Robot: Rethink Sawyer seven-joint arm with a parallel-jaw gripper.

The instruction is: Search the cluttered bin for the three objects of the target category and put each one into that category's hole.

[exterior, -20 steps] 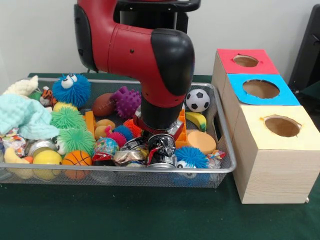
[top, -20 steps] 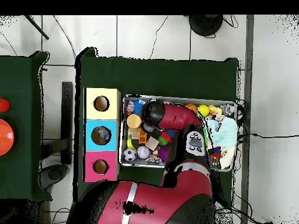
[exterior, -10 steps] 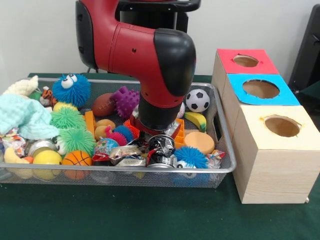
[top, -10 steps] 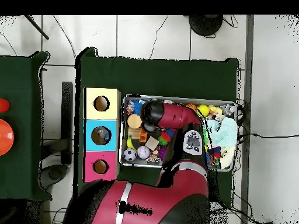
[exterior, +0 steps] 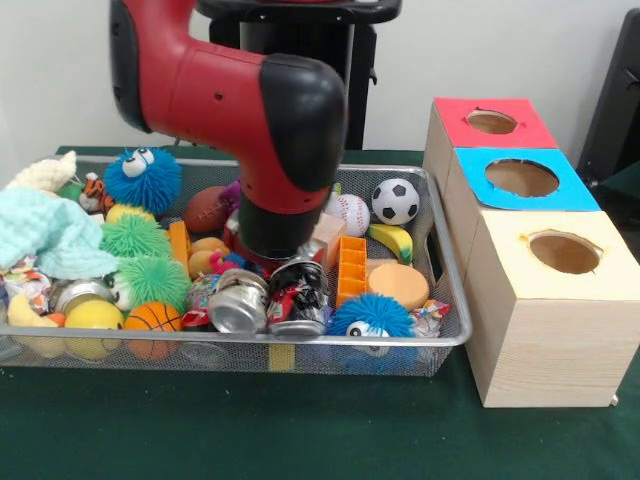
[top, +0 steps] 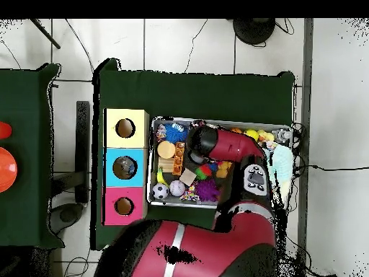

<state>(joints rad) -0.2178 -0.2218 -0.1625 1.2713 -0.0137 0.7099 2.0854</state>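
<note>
The wire bin [exterior: 440, 335] is packed with toys and cans. My gripper [exterior: 268, 266] is down in the clutter at the bin's middle, mostly hidden under the red and black wrist [exterior: 285, 150]; its state does not show. Just in front of it lie a crushed silver can [exterior: 238, 301] and a red and black can [exterior: 297, 298]. The red box [exterior: 492, 122], blue box [exterior: 522, 178] and pale yellow box [exterior: 563, 252] stand in a row right of the bin, each with a hole on top. From overhead the wrist [top: 204, 141] covers the bin's centre.
Around the wrist lie a soccer ball [exterior: 396, 200], baseball [exterior: 350, 213], banana [exterior: 398, 240], orange disc [exterior: 398, 284], blue fuzzy ball [exterior: 368, 315], green fuzzy balls [exterior: 135, 238], basketball [exterior: 153, 318] and a light blue cloth [exterior: 45, 235]. Another table with orange items [top: 7, 167] shows overhead.
The arm has swung to the left in the front view, dragging through the clutter. The cans shifted left with it; the silver can now shows its end, and the baseball is uncovered.
</note>
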